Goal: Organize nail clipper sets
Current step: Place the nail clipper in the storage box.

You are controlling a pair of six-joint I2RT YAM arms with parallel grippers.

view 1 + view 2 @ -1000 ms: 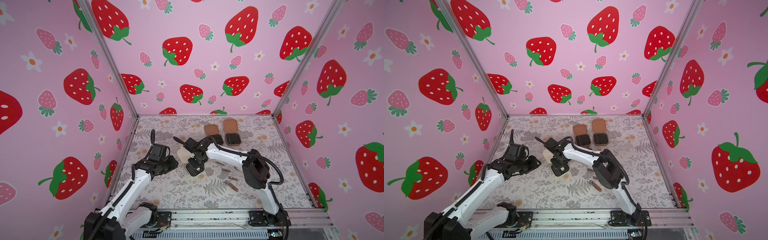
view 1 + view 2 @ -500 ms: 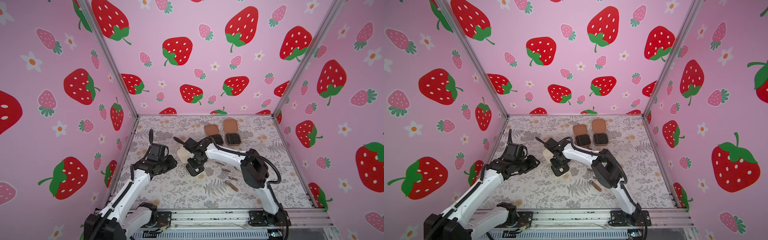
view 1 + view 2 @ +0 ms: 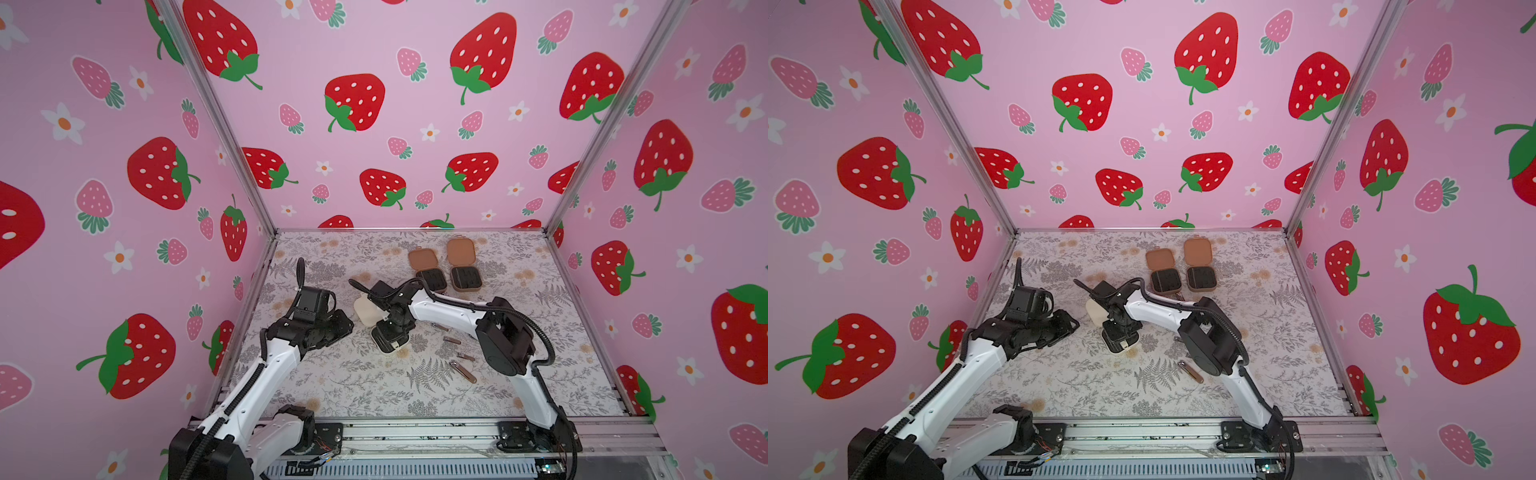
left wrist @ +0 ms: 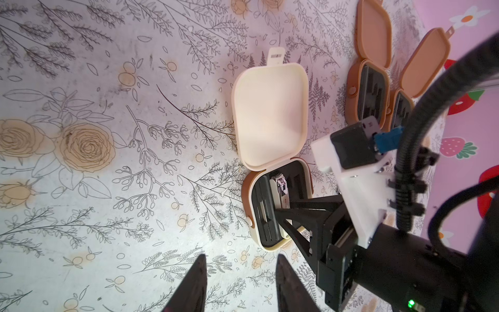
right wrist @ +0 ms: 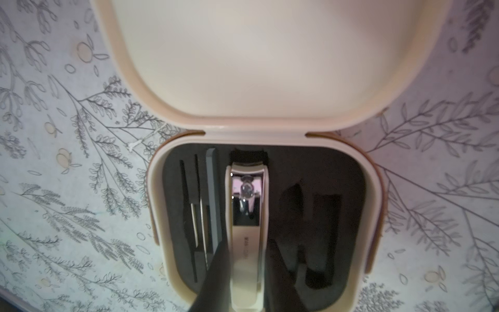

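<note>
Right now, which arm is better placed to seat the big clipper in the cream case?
Right. The right hand is shut on the clipper, holding it at the middle slot of the cream case. The left hand is open, empty, and short of the case.

Floral-print tabletop [image 3: 374, 390] under an open cream case [image 3: 363, 312], two open brown cases [image 3: 466, 277], several loose metal clippers [image 3: 462, 371].

- The nail clipper [image 5: 247, 243] lying in the cream case [image 5: 156, 205] — one short line of dark lettering runs lengthwise along its pale lever. The letters are too small and blurred to spell out.
- In the left wrist view the same lever shows no legible mark.
- Nothing else in any view carries readable text, numbers or signs.
</note>
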